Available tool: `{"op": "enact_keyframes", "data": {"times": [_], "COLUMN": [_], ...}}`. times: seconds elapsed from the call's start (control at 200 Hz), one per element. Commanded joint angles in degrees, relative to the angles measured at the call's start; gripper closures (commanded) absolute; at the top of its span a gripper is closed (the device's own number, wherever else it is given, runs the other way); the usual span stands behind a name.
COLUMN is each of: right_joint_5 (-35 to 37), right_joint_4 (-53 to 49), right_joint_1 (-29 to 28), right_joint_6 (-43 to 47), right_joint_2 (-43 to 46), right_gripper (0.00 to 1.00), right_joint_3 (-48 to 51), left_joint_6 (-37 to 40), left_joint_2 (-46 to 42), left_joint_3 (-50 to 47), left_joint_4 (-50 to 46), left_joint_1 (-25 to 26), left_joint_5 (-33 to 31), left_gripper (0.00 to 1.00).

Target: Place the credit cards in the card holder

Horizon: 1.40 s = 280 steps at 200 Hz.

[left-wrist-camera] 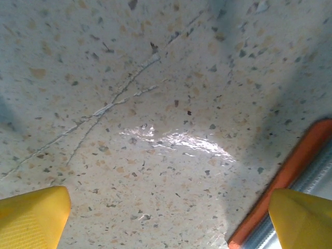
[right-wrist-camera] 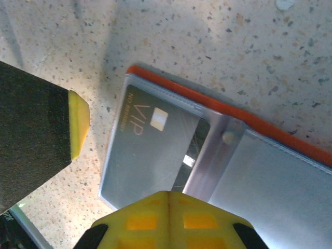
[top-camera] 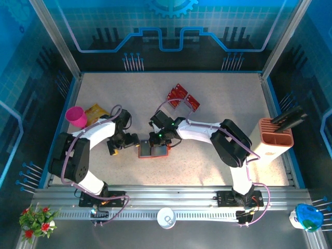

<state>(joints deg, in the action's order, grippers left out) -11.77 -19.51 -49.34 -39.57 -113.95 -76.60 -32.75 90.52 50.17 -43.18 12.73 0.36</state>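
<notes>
The card holder (top-camera: 147, 151) lies open on the table between the two arms, its rim orange and its pockets grey. In the right wrist view a dark card marked VIP (right-wrist-camera: 150, 150) sits in the card holder's (right-wrist-camera: 270, 181) left pocket. My right gripper (top-camera: 158, 140) (right-wrist-camera: 168, 199) hovers over the holder's fold, its yellow tips shut together. My left gripper (top-camera: 129, 140) (left-wrist-camera: 168, 215) is open just left of the holder, whose orange edge (left-wrist-camera: 295, 171) lies beside one fingertip. Red credit cards (top-camera: 182, 97) lie overlapping farther back.
A pink cup (top-camera: 76, 116) and a yellow snack bag (top-camera: 95, 110) sit at the left edge behind the left arm. An orange slotted rack (top-camera: 275, 139) stands at the right edge. A white cup (top-camera: 166, 218) rests on the front rail.
</notes>
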Motion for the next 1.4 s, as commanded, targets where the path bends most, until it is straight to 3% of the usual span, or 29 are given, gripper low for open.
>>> {"op": "enact_keyframes", "data": {"times": [0.0,0.53,0.745,0.875,1.126,1.396], "right_joint_5": [1.2,-1.2,-0.7,2.1,9.4,10.6], "right_joint_4": [-1.8,-2.5,-1.6,-1.9,-6.0,-8.0], "right_joint_1": [0.5,0.4,1.4,3.2,5.6,5.3], "right_joint_6": [0.1,0.9,0.6,0.0,0.4,1.4], "right_joint_2": [-1.6,-5.6,0.1,6.5,15.6,11.2], "right_gripper": [0.97,0.97,0.95,0.87,0.53,0.47], "right_joint_3": [-1.4,-5.9,-3.0,2.1,9.6,7.7], "left_joint_6": [1.9,3.0,3.0,3.3,4.4,4.6], "left_joint_2": [2.5,5.0,4.5,3.4,1.4,1.4], "left_joint_3": [1.3,0.4,0.9,2.4,7.4,11.9], "left_joint_4": [-0.8,1.1,1.7,1.3,-0.5,0.1], "left_joint_1": [-0.5,-0.4,-0.4,-0.4,-0.4,-0.4], "left_joint_5": [2.8,4.0,5.2,5.6,5.5,6.9], "left_gripper": [0.01,0.01,0.01,0.01,0.01,0.01]}}
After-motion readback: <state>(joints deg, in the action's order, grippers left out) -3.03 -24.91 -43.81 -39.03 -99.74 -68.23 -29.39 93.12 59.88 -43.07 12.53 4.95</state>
